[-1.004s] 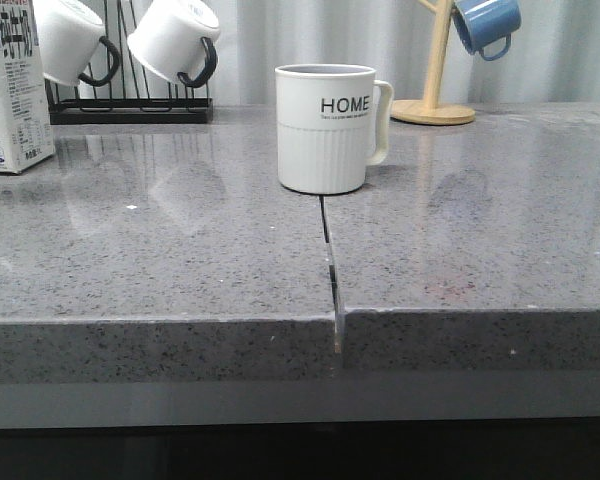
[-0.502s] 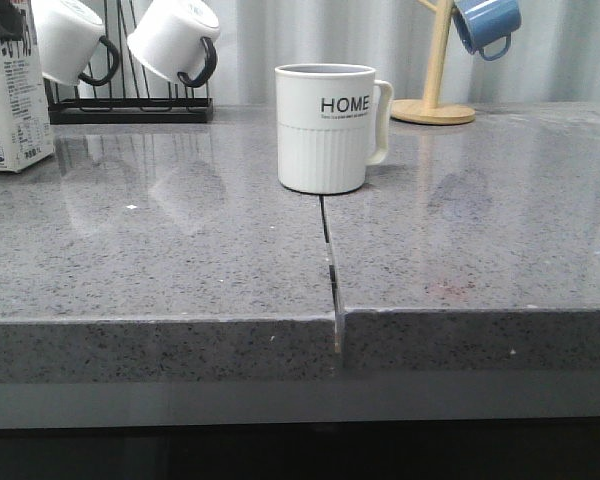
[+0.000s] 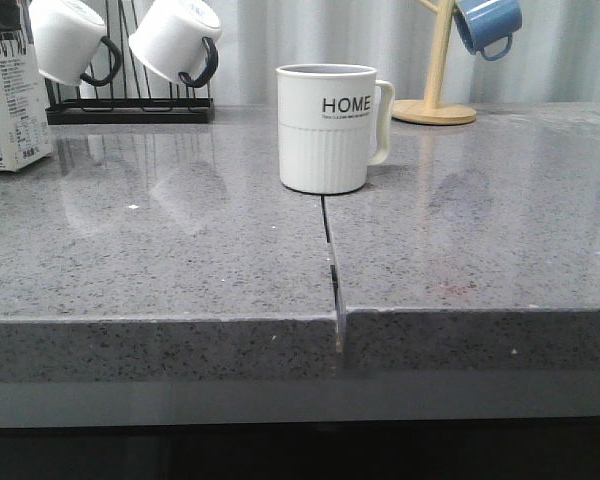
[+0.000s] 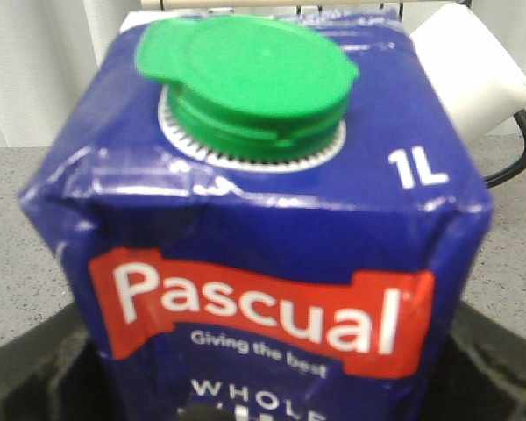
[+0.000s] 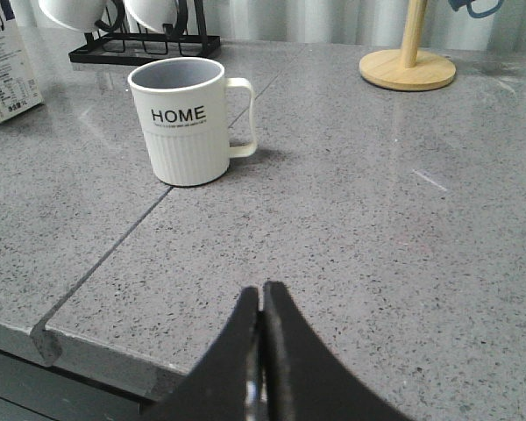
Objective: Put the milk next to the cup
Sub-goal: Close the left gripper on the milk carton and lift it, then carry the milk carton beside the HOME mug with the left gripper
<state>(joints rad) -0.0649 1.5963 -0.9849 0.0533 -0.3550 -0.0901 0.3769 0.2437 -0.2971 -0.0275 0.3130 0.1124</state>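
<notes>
The milk (image 3: 10, 100) is a white carton with black print and a dark blue top. It stands at the far left of the grey counter, partly cut off by the frame. It fills the left wrist view (image 4: 263, 228), showing a green cap and "WHOLE". My left gripper (image 4: 263, 412) is closing on it, with dark fingers (image 4: 35, 368) at both sides. The cup (image 3: 326, 128), white, ribbed and marked "HOME", stands mid-counter with its handle to the right; it also shows in the right wrist view (image 5: 186, 121). My right gripper (image 5: 262, 294) is shut and empty near the counter's front edge.
A black rack (image 3: 130, 108) at the back left holds two white mugs with black handles (image 3: 175, 40). A wooden mug tree (image 3: 435, 108) with a blue mug (image 3: 488, 25) stands at the back right. A seam (image 3: 330, 260) runs from the cup to the front edge.
The milk carton has shifted slightly left in the front view, and its dark blue top is now mostly hidden by my left gripper. The cup and the right gripper have not moved.
</notes>
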